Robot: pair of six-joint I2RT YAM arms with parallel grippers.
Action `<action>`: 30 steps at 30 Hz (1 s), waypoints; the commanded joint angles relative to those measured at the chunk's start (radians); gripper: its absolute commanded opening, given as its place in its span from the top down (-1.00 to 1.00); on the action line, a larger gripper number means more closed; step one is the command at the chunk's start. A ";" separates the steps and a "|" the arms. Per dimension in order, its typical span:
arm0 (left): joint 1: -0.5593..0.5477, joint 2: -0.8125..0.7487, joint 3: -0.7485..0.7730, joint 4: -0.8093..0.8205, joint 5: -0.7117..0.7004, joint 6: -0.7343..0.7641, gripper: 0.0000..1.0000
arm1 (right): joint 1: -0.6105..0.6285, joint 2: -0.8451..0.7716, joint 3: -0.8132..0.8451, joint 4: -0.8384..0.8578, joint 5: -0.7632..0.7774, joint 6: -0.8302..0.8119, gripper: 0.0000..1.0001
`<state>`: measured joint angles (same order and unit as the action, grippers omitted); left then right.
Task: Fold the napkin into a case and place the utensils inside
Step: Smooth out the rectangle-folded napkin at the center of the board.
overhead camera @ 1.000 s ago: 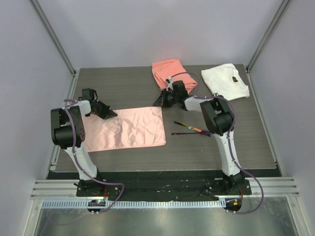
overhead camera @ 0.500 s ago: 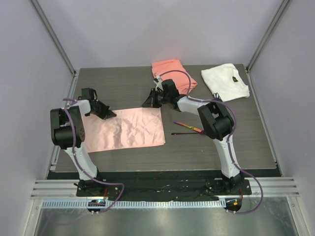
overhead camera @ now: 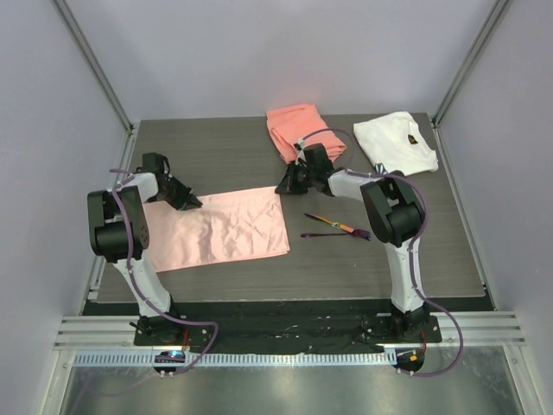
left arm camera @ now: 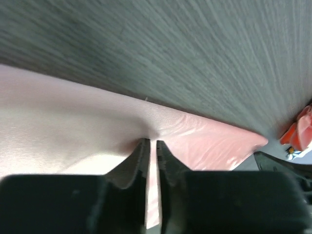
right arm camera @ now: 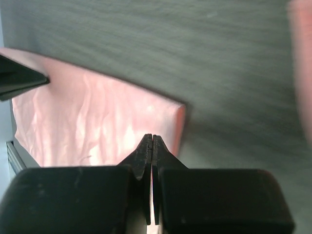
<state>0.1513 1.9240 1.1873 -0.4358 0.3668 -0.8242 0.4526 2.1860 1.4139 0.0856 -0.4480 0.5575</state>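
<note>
The napkin lies flat and folded in half on the table, left of centre, its long axis running left to right across the arms' front. No case has been formed yet.

The coming fold, as I judge it, turns on the cloth's far edge, and both arms sit on that line. The left gripper is at the far edge well in from the left corner, with the cloth spreading toward the arm bases beneath it. The right gripper is at the far-right corner, the napkin lying to its left and nearer the bases.

The left fingers stand a narrow slit apart, pink showing through the gap, and no fold of cloth looks caught between them. The right fingers are pressed together on nothing.

The utensils lie on bare table just right of the napkin, not touching it. They are two slim pieces, one dark and one multicoloured, long axes roughly left to right, meeting at their right ends, and they are nearer the right arm.

Hard to settle:
- whether either fingertip actually touches the cloth — the wrist views blur at that range;
- which utensil is the fork.

A coral-orange cloth and a white cloth lie at the far side, well apart from the napkin.
</note>
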 commanded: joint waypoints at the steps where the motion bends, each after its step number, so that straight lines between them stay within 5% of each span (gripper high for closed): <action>1: 0.017 -0.066 0.058 -0.142 0.000 0.126 0.63 | 0.110 -0.146 -0.001 -0.078 0.094 -0.034 0.98; 8: 0.122 -0.092 0.067 -0.205 0.020 0.183 0.84 | 0.199 -0.063 -0.056 0.144 -0.020 0.108 0.98; 21: 0.197 -0.099 0.081 -0.187 0.017 0.238 0.79 | 0.057 -0.089 -0.259 0.062 0.157 -0.019 0.98; 30: 0.198 -0.073 0.096 -0.046 0.113 0.135 0.81 | 0.141 -0.128 -0.084 0.017 0.131 -0.027 0.98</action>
<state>0.3489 1.8511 1.2366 -0.5674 0.4232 -0.6456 0.5190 2.0800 1.2179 0.1825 -0.3653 0.5823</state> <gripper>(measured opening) 0.098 0.015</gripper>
